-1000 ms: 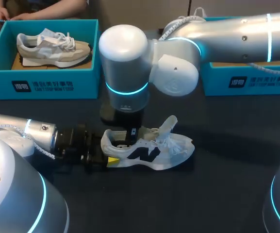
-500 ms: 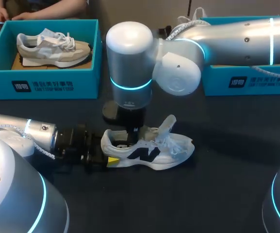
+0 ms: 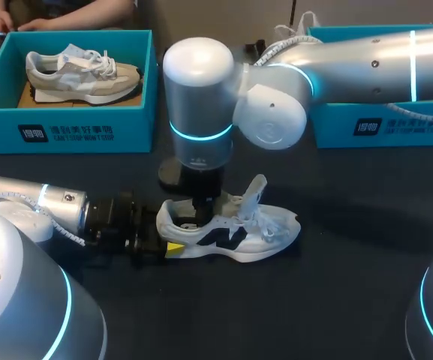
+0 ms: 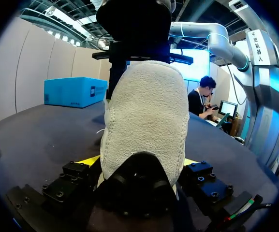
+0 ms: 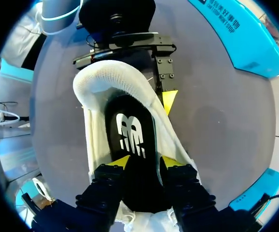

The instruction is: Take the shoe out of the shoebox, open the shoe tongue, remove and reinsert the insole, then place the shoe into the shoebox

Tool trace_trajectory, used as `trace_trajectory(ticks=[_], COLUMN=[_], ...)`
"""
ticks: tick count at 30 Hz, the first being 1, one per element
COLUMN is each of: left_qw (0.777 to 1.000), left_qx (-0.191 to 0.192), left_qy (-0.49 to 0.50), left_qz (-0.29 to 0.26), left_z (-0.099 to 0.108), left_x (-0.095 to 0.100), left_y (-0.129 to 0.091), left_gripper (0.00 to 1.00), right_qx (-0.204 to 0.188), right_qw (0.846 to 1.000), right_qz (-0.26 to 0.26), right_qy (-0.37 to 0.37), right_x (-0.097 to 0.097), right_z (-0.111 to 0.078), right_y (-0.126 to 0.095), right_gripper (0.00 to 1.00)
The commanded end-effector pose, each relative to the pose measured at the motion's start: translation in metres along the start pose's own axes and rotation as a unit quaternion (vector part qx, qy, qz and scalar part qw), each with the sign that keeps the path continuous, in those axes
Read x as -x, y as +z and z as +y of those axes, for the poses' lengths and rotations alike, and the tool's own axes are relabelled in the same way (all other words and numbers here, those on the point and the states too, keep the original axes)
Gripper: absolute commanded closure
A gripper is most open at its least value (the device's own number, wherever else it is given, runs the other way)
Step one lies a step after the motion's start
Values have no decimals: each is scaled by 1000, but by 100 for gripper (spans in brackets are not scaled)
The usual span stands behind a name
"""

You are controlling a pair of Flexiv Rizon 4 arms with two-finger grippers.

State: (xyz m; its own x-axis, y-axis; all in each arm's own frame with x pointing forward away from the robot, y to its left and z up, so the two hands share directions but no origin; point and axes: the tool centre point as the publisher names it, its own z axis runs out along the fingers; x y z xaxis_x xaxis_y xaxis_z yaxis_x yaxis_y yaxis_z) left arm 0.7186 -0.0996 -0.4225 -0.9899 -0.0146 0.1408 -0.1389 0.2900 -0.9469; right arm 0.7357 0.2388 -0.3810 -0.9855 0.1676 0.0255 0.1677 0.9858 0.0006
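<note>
The white shoe [image 3: 231, 232] stands on its sole on the dark tabletop [image 3: 336, 300], out of the blue shoebox [image 3: 396, 129], so the black insole [image 5: 129, 130] inside can be reached from above. My left hand [image 4: 140, 162] squeezes the heel from both sides, likely so the shoe cannot slide. My right hand [image 5: 144, 164] reaches down into the shoe's mouth, fingers only a little apart and, it seems, opening to pinch the insole.

Black print with a square logo stands on the front walls of the upper-left shoebox [image 3: 66, 133] and the upper-right box [image 3: 385, 129]. The shoe [image 3: 227, 238] bears a dark logo on its side, and its insole [image 5: 129, 135] a white one.
</note>
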Motion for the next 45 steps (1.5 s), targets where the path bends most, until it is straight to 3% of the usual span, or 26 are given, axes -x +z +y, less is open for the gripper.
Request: trace_trajectory(ticks=[1, 7, 14, 17, 19, 20, 33, 45], left_qw=[1000, 1000, 1000, 1000, 1000, 1000, 1000, 1000], left_qx=[2, 2, 2, 2, 2, 2, 2, 2], left_qy=[0, 0, 0, 0, 0, 0, 0, 0], left_qz=[0, 0, 0, 0, 0, 0, 0, 0], left_z=[1, 1, 1, 1, 1, 1, 1, 1], left_x=[0, 0, 0, 0, 0, 0, 0, 0], left_y=[0, 0, 0, 0, 0, 0, 0, 0], left_gripper=[100, 100, 100, 100, 100, 100, 100, 100], right_qx=[-4, -1, -1, -3, -5, -6, 4, 33], right_qw=[1000, 1000, 999, 998, 998, 998, 998, 998], right_qz=[7, 23, 46, 52, 53, 52, 46, 45], right_qy=[-1, 3, 11, 16, 19, 21, 31, 11], right_x=[6, 5, -3, -6, -9, -9, -9, -7], right_z=[4, 1, -1, -2, -5, -7, -17, -10], right_y=[12, 27, 43, 45, 44, 43, 13, -10], right_gripper=[54, 54, 63, 75, 97, 100, 100, 100])
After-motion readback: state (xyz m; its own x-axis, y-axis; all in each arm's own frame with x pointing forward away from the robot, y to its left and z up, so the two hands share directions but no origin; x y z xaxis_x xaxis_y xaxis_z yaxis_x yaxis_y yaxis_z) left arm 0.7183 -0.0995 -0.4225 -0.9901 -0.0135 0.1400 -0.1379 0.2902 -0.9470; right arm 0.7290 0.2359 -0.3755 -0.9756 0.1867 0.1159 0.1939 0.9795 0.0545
